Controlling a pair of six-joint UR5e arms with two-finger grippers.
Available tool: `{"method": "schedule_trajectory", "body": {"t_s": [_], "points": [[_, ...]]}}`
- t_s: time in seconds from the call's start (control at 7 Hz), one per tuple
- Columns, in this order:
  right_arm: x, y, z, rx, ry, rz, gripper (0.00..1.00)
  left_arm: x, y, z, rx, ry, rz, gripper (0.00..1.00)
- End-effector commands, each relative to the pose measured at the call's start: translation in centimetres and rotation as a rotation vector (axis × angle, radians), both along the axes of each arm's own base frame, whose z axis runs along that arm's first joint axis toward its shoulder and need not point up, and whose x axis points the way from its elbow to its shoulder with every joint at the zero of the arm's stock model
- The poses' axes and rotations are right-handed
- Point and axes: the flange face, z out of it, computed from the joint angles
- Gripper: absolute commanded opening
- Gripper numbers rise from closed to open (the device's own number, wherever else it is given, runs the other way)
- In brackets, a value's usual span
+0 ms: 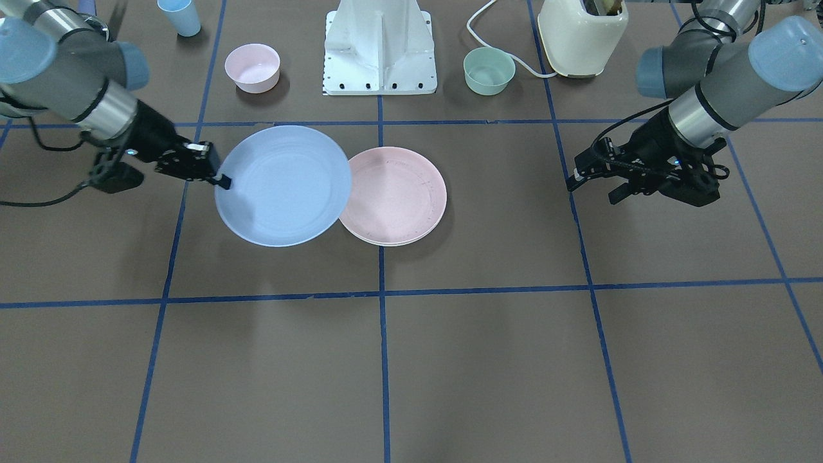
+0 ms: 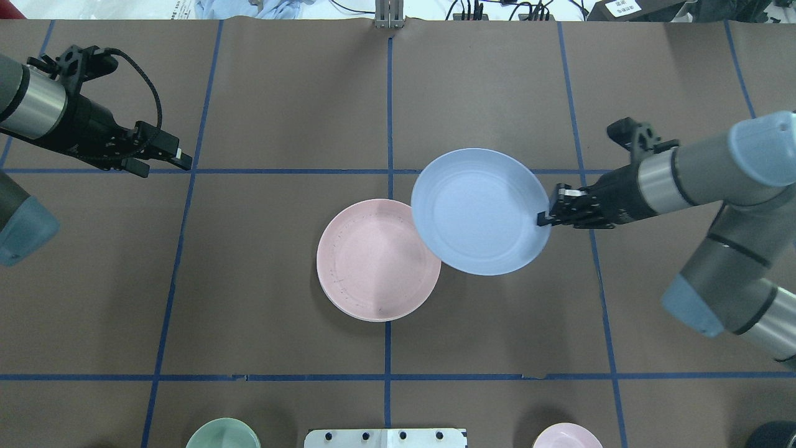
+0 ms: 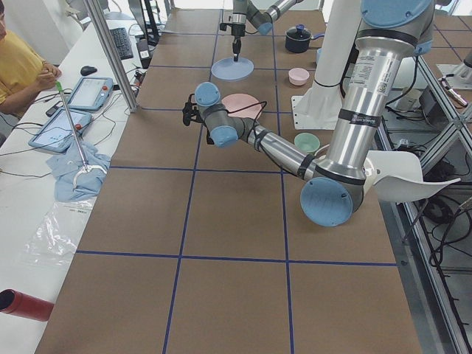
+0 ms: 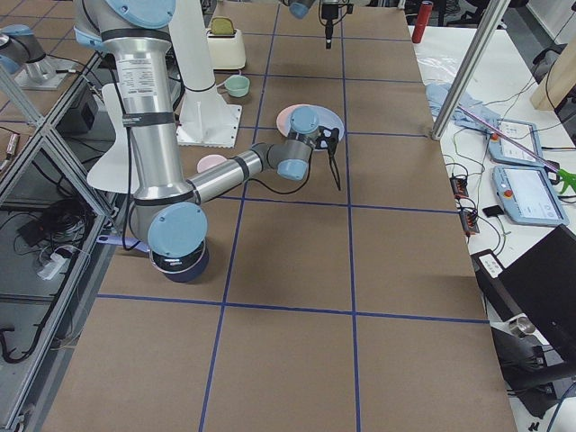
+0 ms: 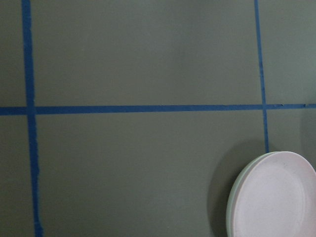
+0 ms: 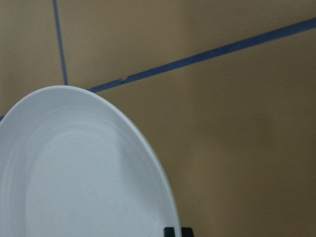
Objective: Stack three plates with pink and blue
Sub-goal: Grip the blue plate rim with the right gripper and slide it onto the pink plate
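Observation:
My right gripper (image 1: 222, 181) (image 2: 545, 218) is shut on the rim of the pale blue plate (image 1: 283, 185) (image 2: 480, 211) and holds it above the table. The blue plate's far edge overlaps the rim of the pale pink plate (image 1: 397, 195) (image 2: 373, 260). The pink plate lies on the cream-white plate (image 1: 386, 243), of which only a thin edge shows. The right wrist view shows the blue plate (image 6: 74, 173) close up. My left gripper (image 1: 588, 188) (image 2: 168, 163) is open and empty, well off to the side. The left wrist view shows the pink plate (image 5: 276, 197) at the lower right.
A small pink bowl (image 1: 252, 67), a mint-green bowl (image 1: 489, 71), a light-blue cup (image 1: 179, 16) and a cream toaster (image 1: 582, 35) stand near the robot's base (image 1: 380, 51). Blue tape lines cross the brown table.

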Motion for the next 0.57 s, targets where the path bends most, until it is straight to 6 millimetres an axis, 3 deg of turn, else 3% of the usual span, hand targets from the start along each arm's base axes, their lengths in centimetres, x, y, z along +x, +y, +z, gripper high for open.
{"method": "schedule_trajectory", "body": {"t_s": [0.0,0.43], "points": [[-9.92,3.55,-7.89,-0.046,0.026,0.033,0.00,-0.22,-0.18,0.52,-0.001,-0.008,-0.005,0.99],[-10.63,4.05,-7.19,-0.057,0.060,0.034,0.00,-0.26,-0.12,0.54,-0.001,-0.008,-0.005,0.99]]}}
